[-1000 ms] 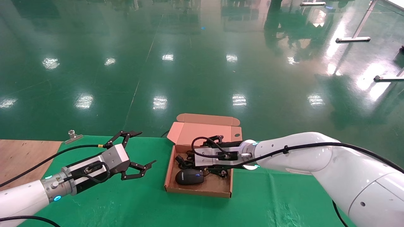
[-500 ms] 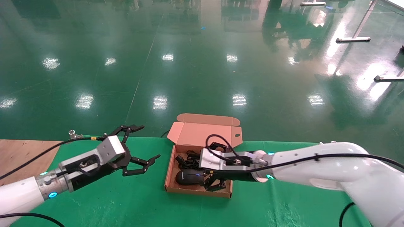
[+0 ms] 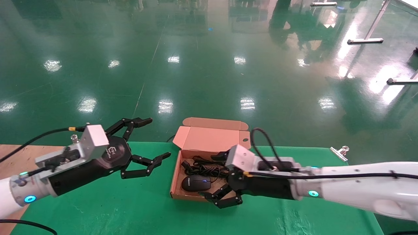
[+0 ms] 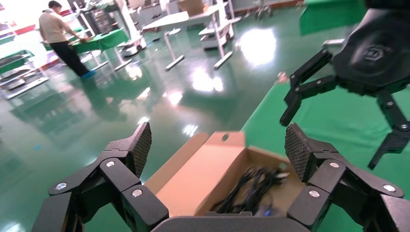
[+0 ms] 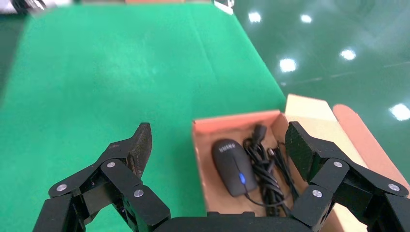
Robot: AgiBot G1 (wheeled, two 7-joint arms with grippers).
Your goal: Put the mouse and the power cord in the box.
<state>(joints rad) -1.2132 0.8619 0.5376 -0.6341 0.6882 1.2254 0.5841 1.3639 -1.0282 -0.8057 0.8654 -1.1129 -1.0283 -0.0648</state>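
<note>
Mouse (image 3: pixel 196 182) and cord (image 3: pixel 204 169) are lying inside the box (image 3: pixel 178 169). Right claw (image 3: pixel 219 179), spread and empty, should be lifting straight clear; left claw (image 3: pixel 143 143) is hovering spread beside.

Matt brown cardboard on the box (image 3: pixel 209 137), its lid's inside paler and smooth. The mouse (image 3: pixel 196 182) shows satin black plastic; the power cord (image 3: pixel 204 169) beside it looks like dull black rubber. Soft green cloth covers the tabletop (image 3: pixel 130 212), bare wood at its edge. The floor (image 3: pixel 209 65) gleams glossy green. Ribbed pads (image 5: pixel 300 147) line the right claw (image 3: pixel 219 178).
</note>
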